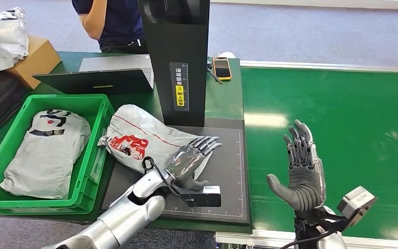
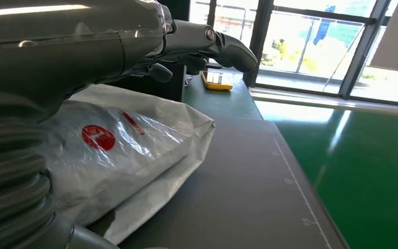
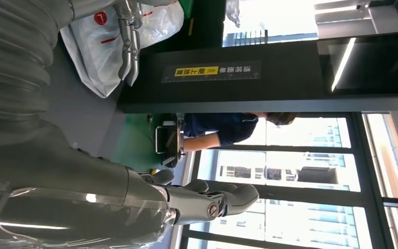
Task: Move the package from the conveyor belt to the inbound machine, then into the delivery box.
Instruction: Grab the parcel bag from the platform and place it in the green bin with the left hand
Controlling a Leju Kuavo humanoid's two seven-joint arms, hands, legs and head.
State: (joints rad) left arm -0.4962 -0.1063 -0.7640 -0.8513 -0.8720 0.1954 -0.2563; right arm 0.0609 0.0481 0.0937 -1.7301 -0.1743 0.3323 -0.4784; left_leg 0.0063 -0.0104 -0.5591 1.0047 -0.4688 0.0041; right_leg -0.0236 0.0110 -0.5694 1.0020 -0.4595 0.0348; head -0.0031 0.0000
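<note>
Your package, a soft crinkled poly bag, lies on the dark scanner plate beside the green bin. It looks light, limp and slippery. The left hand rests flat on it, fingers extended, not gripping. The right hand hovers spread over the belt. Take hold by bunching a fold mid-bag.

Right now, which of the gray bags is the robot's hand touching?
The package with red print lying on the dark machine plate. The left hand rests on it. The other gray bag lies in the green crate, untouched.
</note>
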